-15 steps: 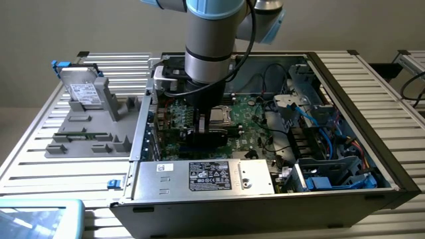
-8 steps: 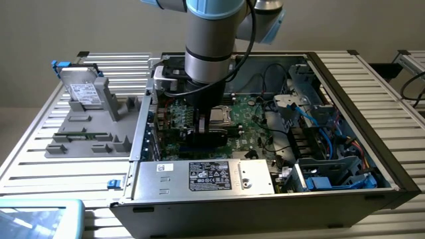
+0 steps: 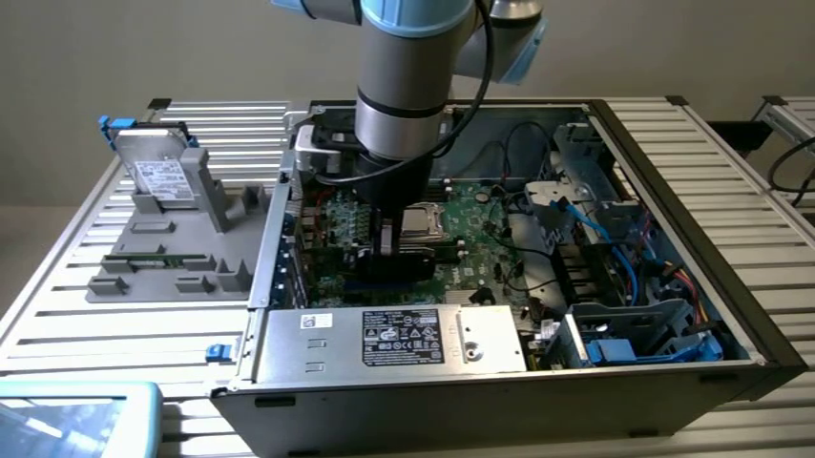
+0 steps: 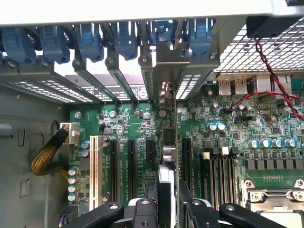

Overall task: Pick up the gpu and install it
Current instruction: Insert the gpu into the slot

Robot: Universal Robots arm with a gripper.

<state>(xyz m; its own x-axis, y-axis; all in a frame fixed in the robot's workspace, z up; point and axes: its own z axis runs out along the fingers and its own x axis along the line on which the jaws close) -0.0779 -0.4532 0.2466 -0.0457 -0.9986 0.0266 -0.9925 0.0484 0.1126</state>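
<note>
The gripper (image 4: 168, 211) is closed on the gpu (image 4: 167, 152), holding it on edge above a motherboard (image 4: 228, 142) slot, probably so its connector lines up. This is at the exterior view's centre, inside the case (image 3: 713, 191). The card's long axis follows the slots, with one end toward the rear slot covers (image 4: 114, 71).

- Green motherboard (image 4: 128, 128), speckled with silver-topped capacitors (image 4: 213, 126)
- Dark gpu (image 4: 167, 142), silver metal at one end
- Black claw (image 4: 167, 204)
- Blue slot clips (image 4: 126, 38), a repeating row
- Yellow braided cable (image 4: 47, 159)
- Red-and-black twisted wire (image 4: 273, 71)
- Silver ribbed table (image 3: 128, 334)
- Grey, white-labelled hard drive (image 3: 163, 176)
</note>
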